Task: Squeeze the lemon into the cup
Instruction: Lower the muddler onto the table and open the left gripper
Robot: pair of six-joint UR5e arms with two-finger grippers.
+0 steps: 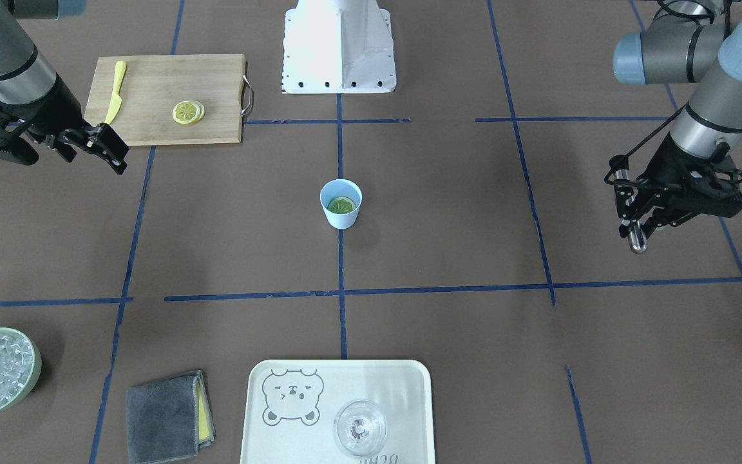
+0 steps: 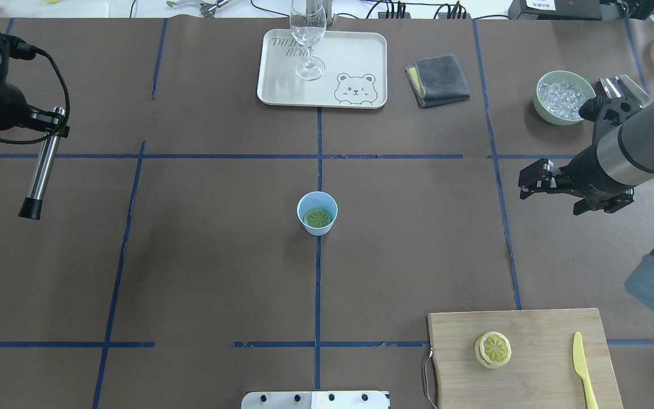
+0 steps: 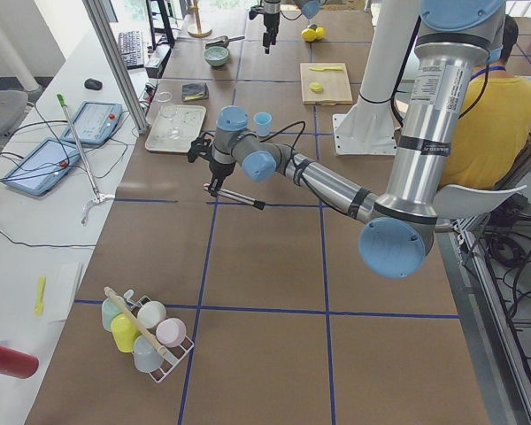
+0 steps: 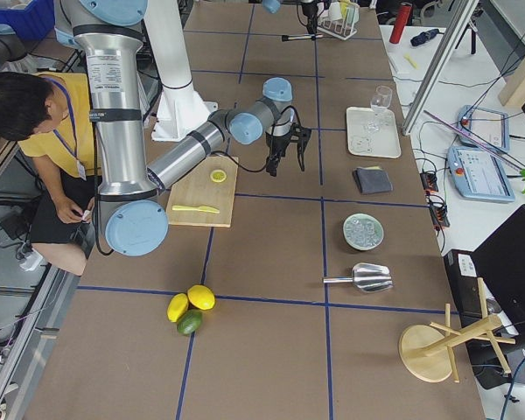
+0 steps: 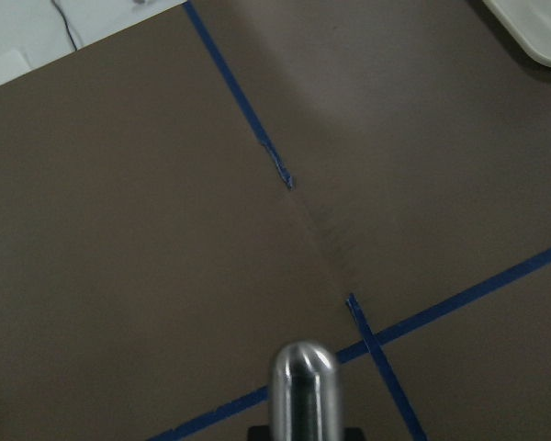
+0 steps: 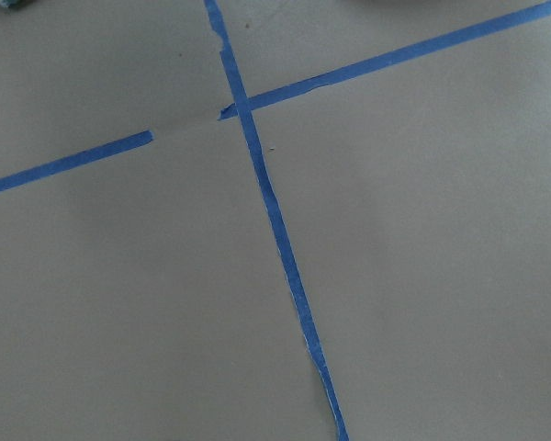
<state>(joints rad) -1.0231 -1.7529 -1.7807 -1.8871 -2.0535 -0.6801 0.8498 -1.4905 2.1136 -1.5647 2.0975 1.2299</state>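
Lime slice lay inside the cup [image 2: 317,200], well apart from both grippers.
Left gripper [image 2: 50,120] clamped a metal rod [image 2: 40,170]; right gripper [image 1: 49,151] gaped, empty.

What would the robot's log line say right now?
lime slice: inside cup | left gripper: shut on metal rod | right gripper: open, empty

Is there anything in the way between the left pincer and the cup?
Nothing visible. Bare table lies between the left pincer, which holds a rod, and the cup; the lime slice sits inside it.
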